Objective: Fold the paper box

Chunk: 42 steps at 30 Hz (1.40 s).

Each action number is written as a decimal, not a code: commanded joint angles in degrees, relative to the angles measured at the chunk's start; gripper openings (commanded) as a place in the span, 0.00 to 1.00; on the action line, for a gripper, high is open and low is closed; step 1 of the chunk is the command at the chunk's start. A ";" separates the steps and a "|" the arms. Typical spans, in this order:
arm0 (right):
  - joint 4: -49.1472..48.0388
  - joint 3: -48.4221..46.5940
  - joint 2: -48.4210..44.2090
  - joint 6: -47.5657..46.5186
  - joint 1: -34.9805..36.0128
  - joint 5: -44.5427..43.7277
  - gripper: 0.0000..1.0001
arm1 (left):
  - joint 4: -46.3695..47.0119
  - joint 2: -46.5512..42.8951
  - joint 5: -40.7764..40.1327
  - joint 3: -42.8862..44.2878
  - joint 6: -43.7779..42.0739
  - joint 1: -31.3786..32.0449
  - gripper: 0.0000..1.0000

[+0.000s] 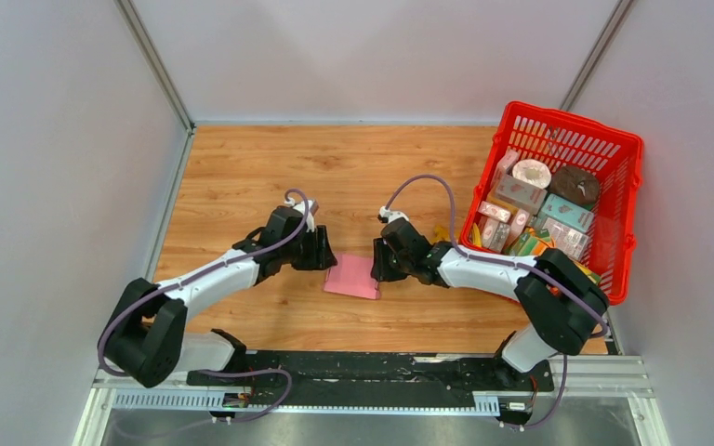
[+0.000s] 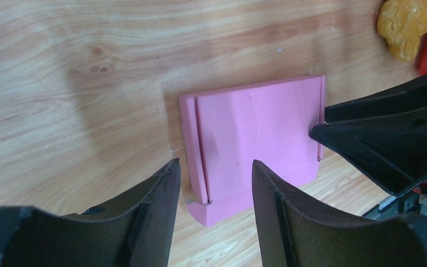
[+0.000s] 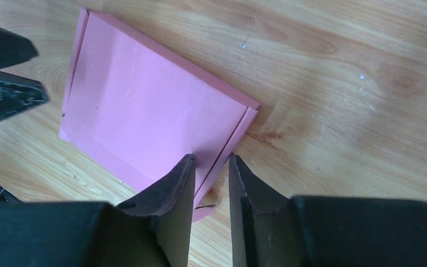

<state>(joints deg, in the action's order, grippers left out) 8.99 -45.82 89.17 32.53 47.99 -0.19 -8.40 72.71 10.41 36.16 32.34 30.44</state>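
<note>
paper box, plain pink thin card, flat on the wooden table between the arms; judged light, springy at its creases and easily dented, so best taken by a narrow side flap, not the broad face. left gripper hangs with jaws spread over one end; right gripper sets narrowly parted jaws astride the opposite flap, a pinch not discernible. no writing on the card; carton print in the red basket is too small to read.
</note>
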 commanded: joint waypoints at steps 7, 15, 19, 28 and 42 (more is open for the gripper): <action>-3.46 6.18 -3.03 -1.69 0.18 -4.11 0.19 | 7.34 6.75 10.42 1.46 -0.96 -2.05 0.59; -3.72 8.91 -3.21 0.07 -0.79 -7.19 0.11 | 6.30 -1.07 6.04 -3.90 1.50 -2.05 0.60; -3.90 9.96 -4.00 0.60 -0.97 -7.55 0.11 | 0.43 -5.55 3.56 -4.35 2.46 -2.05 0.61; -4.69 11.72 -4.18 1.92 -2.02 -7.29 0.11 | 7.60 -3.37 8.13 -7.51 7.03 -2.05 0.64; -4.33 11.81 -2.42 3.41 -4.04 -7.11 0.09 | 24.47 5.24 14.37 -11.64 16.44 -1.87 0.68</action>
<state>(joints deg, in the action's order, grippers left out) -1.63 -36.47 84.01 36.58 45.36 -3.51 7.27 74.96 21.78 24.91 44.93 28.73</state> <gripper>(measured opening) 0.101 0.676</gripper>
